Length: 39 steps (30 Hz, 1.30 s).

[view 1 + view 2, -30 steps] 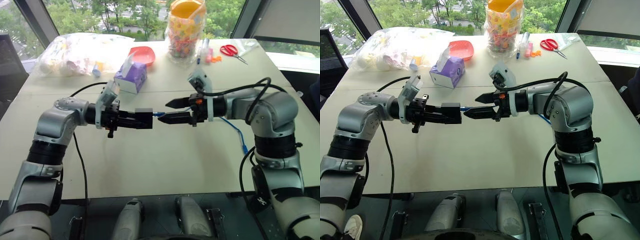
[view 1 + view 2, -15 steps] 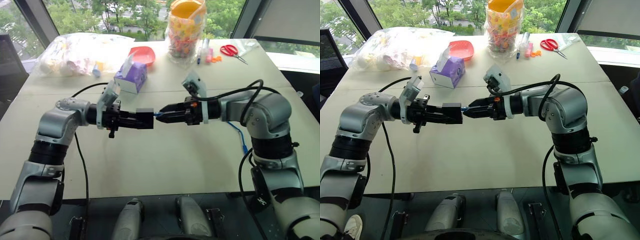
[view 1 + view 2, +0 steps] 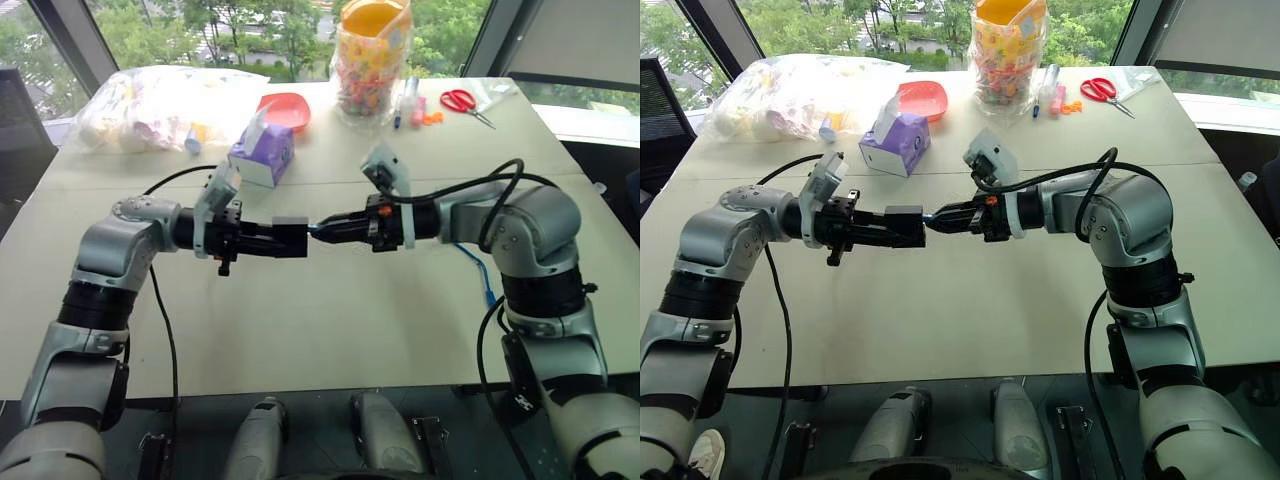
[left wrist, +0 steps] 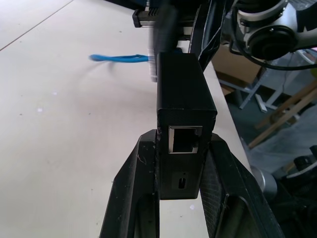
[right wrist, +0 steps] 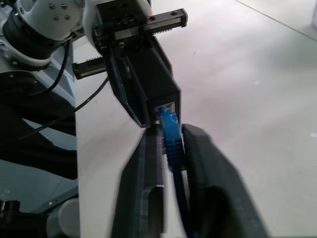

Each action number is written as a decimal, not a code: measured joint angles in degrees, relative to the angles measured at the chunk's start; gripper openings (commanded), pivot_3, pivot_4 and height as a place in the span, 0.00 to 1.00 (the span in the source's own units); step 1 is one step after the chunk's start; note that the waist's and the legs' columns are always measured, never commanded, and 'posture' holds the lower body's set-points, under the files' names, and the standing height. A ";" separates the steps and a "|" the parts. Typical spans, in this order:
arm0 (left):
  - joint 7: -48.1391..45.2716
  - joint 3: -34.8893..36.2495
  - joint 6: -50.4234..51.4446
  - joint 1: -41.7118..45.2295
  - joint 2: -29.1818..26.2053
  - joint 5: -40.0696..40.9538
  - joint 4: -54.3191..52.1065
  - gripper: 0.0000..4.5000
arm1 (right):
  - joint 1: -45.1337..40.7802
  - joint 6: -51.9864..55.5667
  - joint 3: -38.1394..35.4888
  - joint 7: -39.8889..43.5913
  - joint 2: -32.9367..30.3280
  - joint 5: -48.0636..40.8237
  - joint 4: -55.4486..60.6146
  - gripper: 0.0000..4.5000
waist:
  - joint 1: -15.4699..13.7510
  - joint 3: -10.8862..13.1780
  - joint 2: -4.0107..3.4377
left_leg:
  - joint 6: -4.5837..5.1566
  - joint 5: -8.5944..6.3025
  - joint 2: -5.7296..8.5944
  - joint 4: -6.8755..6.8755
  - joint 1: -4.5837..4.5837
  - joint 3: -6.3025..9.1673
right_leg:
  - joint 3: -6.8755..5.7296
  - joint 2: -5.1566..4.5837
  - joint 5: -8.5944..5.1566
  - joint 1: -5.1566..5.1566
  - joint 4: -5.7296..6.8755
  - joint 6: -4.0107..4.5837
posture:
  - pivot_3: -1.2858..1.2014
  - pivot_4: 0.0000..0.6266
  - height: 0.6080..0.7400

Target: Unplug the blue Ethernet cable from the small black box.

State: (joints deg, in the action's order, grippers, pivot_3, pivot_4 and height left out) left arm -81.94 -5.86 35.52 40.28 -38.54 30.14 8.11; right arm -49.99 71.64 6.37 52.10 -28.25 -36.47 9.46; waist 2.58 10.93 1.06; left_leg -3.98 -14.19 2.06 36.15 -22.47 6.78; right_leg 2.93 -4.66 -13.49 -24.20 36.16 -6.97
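Above the worktop (image 3: 330, 330), the left tool (image 3: 292, 239) is clamped on the small black box (image 3: 290, 237), holding it in the air. Facing it, the right tool (image 3: 318, 229) is pinched on the blue Ethernet cable (image 5: 170, 135) just behind its plug, which sits in the box's port.

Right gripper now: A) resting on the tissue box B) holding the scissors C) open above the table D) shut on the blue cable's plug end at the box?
D: the right gripper pinches the blue Ethernet cable right at the small black box, held by the left gripper.
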 measured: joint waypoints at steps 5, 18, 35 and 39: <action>-0.08 0.00 -0.08 -0.02 0.02 -0.19 0.00 0.11 | 0.00 -0.10 0.11 -0.01 -0.01 -0.07 -0.15 0.00 | -0.02 0.00 0.00 | 0.00 0.00 0.00 0.00 0.00 0.00 | 0.00 0.00 0.00 0.00 0.00 0.00 | 0.52 0.24 1.00; -0.74 -0.03 -1.11 -0.79 -0.29 -0.27 -0.36 0.11 | -0.22 1.14 0.13 -0.12 -0.02 -2.02 -1.43 0.00 | -0.02 0.00 0.00 | 0.00 0.00 0.00 0.00 0.00 0.00 | 0.00 0.00 0.00 0.00 0.00 0.00 | 0.52 0.24 1.00; -0.28 0.49 -1.63 -1.43 -2.26 -0.86 -0.16 0.11 | 1.30 -11.53 0.03 -1.54 -5.92 5.18 -14.51 0.00 | 0.25 0.00 0.01 | 0.01 -0.01 -0.02 0.00 0.00 -0.05 | 0.01 0.02 0.00 -0.03 0.00 -0.01 | 0.52 0.24 1.00; 5.52 0.42 -11.01 -1.97 2.69 -5.68 2.18 0.11 | -0.92 -26.46 1.29 -16.06 2.60 17.50 -28.61 0.00 | 0.04 -0.01 0.02 | -0.02 0.01 -0.01 0.04 0.02 -0.07 | 0.03 0.00 0.02 -0.03 0.00 0.01 | 0.52 0.24 1.00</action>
State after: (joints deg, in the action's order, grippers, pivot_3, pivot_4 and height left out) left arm -76.42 -5.44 24.51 38.31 -35.85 24.46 10.29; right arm -50.91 45.18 7.65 36.04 -25.64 -18.97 -19.15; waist 2.62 10.92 1.08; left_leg -4.00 -14.17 2.05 36.18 -22.45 6.71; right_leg 2.96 -4.65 -13.47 -24.22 36.17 -6.96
